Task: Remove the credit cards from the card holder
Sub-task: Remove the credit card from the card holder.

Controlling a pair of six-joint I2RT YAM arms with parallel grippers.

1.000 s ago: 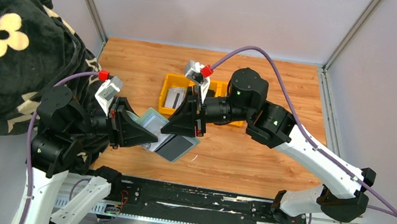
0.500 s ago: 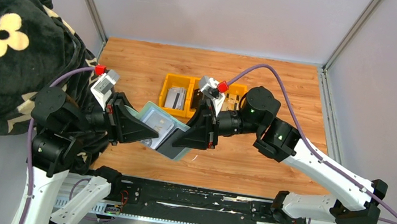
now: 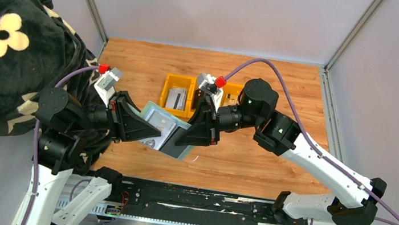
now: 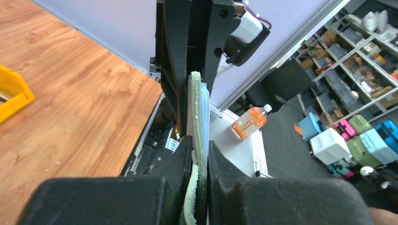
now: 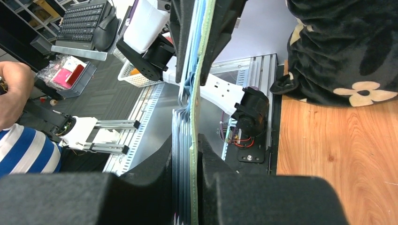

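The sage-green card holder [image 3: 162, 126] hangs open in the air above the table's front, held between both grippers. Its pale inside faces up, and a dark card [image 3: 175, 147] shows in its lower half. My left gripper [image 3: 148, 135] is shut on its left edge. In the left wrist view my gripper [image 4: 199, 146] clamps the green holder [image 4: 197, 103] edge-on. My right gripper [image 3: 181, 140] is shut on the right edge. In the right wrist view my gripper [image 5: 190, 143] pinches the green cover and blue-grey pockets of the holder [image 5: 195, 70]. A silver-grey card [image 3: 175, 98] lies in the yellow tray.
The yellow three-part tray [image 3: 181, 79] stands mid-table behind the holder, its right part partly hidden by my right arm. A black flowered blanket [image 3: 5, 37] covers the left side. Grey walls enclose the wooden table [image 3: 281, 82].
My right arm swung right and came lower, then edged back left. Its gripper went from over the holder to the right edge. The holder shifted slightly up and left.
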